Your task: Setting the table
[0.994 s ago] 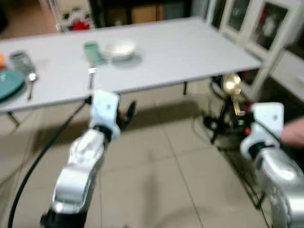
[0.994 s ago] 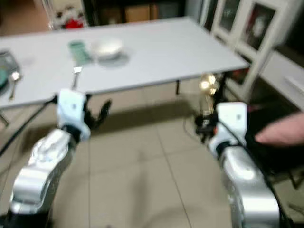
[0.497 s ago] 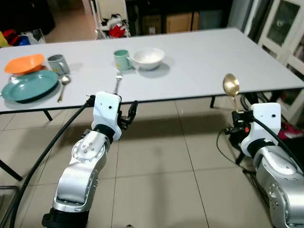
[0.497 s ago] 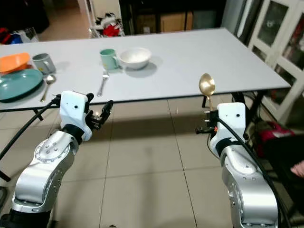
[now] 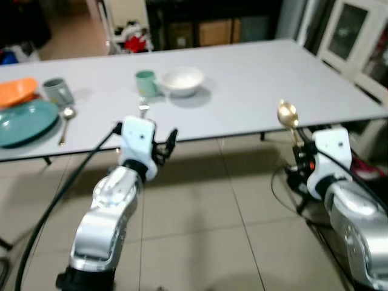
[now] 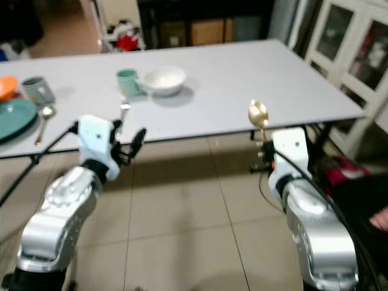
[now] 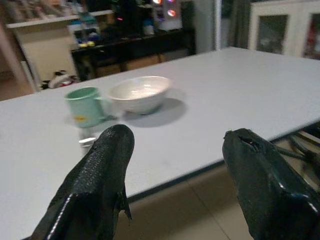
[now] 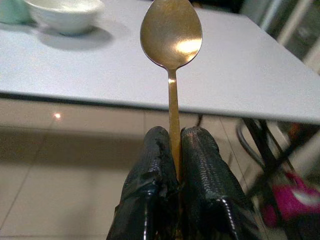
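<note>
A gold spoon (image 8: pixel 171 32) points forward with its bowl foremost, my right gripper (image 8: pixel 175 137) shut on its handle. It is in front of the white table's (image 5: pixel 242 79) near edge, toward the right end, over the floor. On the table stand a white bowl (image 5: pixel 182 79) and a mint mug (image 5: pixel 145 83), with a fork (image 5: pixel 143 109) lying in front of the mug. At the table's left are a teal plate (image 5: pixel 24 115), a silver spoon (image 5: pixel 63 118), a grey mug (image 5: pixel 54 91) and an orange plate (image 5: pixel 17 91). My left gripper (image 7: pixel 180 137) is open and holds nothing, just short of the edge near the fork.
Beige floor tiles lie between me and the table. White glass-door cabinets (image 5: pixel 357 30) stand at the right, with cables and a pink thing on the floor below. A person's hand (image 6: pixel 382 218) shows at the right edge. A black cable (image 5: pixel 60 194) trails from my left arm.
The camera has swung left from the cabinets to face the table squarely. Both arms keep their poses, and the spoon stays in my right gripper.
</note>
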Motion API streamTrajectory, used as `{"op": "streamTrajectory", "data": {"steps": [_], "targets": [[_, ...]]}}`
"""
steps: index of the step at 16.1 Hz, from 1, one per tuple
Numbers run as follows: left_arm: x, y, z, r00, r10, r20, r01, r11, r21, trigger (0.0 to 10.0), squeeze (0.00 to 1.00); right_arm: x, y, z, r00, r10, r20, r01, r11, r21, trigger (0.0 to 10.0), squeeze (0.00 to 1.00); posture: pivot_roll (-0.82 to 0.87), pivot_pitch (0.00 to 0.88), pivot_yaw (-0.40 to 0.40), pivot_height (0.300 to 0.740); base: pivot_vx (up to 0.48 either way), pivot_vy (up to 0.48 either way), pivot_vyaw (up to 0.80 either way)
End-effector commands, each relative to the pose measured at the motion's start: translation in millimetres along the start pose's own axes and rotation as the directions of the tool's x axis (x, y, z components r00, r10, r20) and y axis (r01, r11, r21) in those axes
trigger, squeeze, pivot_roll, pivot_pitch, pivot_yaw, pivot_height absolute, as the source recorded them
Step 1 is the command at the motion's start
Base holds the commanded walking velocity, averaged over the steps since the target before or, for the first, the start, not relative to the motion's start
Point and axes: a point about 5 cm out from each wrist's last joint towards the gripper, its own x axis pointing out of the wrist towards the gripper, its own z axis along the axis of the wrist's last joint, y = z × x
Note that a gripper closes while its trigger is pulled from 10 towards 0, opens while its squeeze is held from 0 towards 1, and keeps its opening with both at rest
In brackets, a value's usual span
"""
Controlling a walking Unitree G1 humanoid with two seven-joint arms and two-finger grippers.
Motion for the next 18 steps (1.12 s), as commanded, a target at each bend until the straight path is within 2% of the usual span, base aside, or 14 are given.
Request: {"op": "streamTrajectory", "data": {"steps": [1, 9, 18], "targets": [[-2.8, 10.5, -1, 0.999, 0.045, -0.008, -0.045, 0.999, 0.015, 10.0, 0.0, 3.2, 8.4, 6, 0.999, 0.044, 0.026, -0.043, 0.999, -0.008, 10.0, 0.0, 0.03, 0.0, 0.027, 0.74, 0.334, 0.0, 0.0], [-15.4, 17.1, -3, 0.997, 0.081, -0.019, -0.081, 0.996, 0.03, 10.0, 0.0, 16.0, 12.3, -2, 0.997, 0.073, -0.039, -0.073, 0.997, 0.001, 10.0, 0.0, 0.09, 0.0, -0.019, 0.74, 0.336, 0.0, 0.0], [-21.6, 16.0, -3, 0.999, 0.04, -0.035, -0.038, 0.997, 0.061, 10.0, 0.0, 24.5, 18.9, -6, 0.993, 0.103, -0.05, -0.102, 0.995, 0.01, 10.0, 0.0, 0.12, 0.0, 0.006, 0.74, 0.335, 0.0, 0.0]]}}
